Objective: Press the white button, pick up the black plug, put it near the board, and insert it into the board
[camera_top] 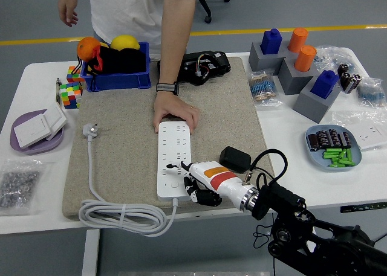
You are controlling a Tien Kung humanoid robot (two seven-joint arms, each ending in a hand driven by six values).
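A white power strip [174,158] lies lengthwise on the beige mat [121,149], its cable [115,214] coiled at the mat's front edge. My right hand [192,178] is at the strip's near end, one finger stretched out onto its near end where the button is; the other fingers are curled under. The black plug [235,159] lies on the mat just behind my right wrist. A person's hand [174,114] presses on the strip's far end. My left arm is out of view.
A blue bin [115,67] with fruit stands at the back left, a purple plate [33,137] with switches at the left. Grey blocks with blue and orange pegs [299,67] stand at the back right, a blue dish [335,146] of parts at the right.
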